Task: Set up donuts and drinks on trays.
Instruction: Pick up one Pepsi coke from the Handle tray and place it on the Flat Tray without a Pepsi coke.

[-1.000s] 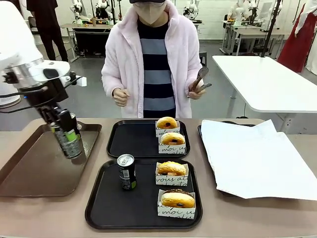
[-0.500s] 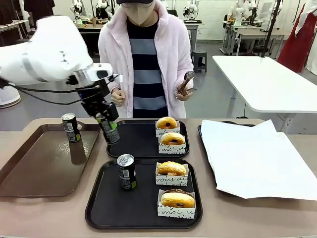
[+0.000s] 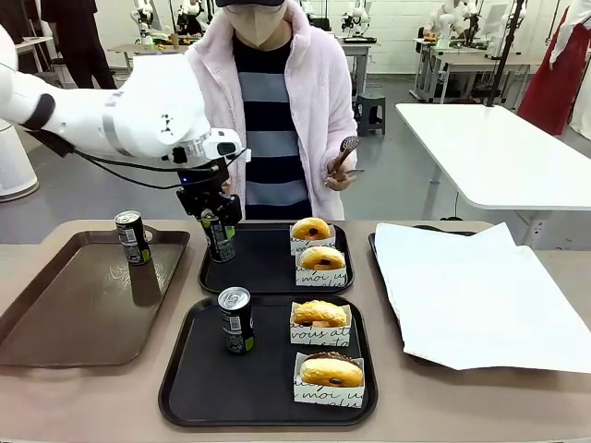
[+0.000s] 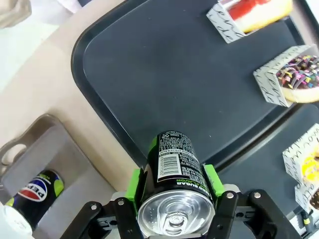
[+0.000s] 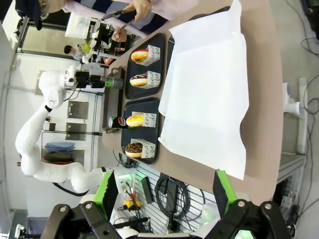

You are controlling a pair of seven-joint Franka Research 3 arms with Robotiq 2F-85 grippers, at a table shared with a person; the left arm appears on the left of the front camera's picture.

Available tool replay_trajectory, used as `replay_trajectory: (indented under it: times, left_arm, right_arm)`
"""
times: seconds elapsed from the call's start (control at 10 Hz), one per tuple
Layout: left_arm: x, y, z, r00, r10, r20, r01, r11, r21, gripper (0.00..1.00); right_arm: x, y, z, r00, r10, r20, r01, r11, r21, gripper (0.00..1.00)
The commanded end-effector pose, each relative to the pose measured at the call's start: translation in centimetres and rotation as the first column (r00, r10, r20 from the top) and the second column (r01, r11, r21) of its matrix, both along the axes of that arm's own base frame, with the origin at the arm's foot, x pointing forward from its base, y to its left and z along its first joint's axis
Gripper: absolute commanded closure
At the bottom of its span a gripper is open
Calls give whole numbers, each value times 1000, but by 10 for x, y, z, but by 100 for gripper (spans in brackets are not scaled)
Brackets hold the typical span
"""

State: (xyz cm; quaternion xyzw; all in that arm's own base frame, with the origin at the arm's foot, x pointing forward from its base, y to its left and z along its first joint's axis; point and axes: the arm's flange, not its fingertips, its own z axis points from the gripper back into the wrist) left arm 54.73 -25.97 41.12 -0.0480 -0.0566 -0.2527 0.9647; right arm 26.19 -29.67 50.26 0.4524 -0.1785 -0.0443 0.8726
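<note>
The far tray [image 3: 263, 263] below the left gripper [image 3: 214, 224] holds two donuts [image 3: 311, 229]; the near tray [image 3: 203, 378] holds two more and one can [image 3: 236, 320]. A third can [image 3: 132, 237] stands on the brown tray [image 3: 65, 314] beside it. Three cans, four donuts: the gripper's pads [image 4: 133, 180] clamp a can [image 4: 174, 162] upright over the far tray's left edge.

light: even overhead room lighting is falling bright across all views | shadows: soft ones are pooling under the can on the brown tray [image 3: 55, 314] | glare: white paper [image 3: 480, 295] is washing out | blur: front view is staying sharp | distortion: wrist views are bending at the edges
</note>
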Motion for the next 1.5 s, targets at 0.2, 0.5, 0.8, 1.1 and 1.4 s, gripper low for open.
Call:
replay_trajectory:
  times: [0.2,0.5,0.8,1.1,1.4]
  left_arm:
    - [25,-24,-15,1000,9,14,-9,1000,29,41]
    - [32,-27,-29,1000,-4,9,3,999,49,41]
    - [27,-30,-25,1000,-11,11,10,999,43,0]
    - [15,-33,-15,1000,-25,5,24,999,40,0]
    - [4,-43,-3,1000,-10,-3,11,998,65,0]
  right_arm:
    - [3,0,1,999,-1,32,1,1000,20,0]
    - [3,0,1,999,-1,32,1,1000,20,0]
    - [3,0,1,999,-1,32,1,1000,20,0]
    - [3,0,1,999,-1,32,1,1000,20,0]
    - [3,0,1,999,-1,32,1,1000,20,0]
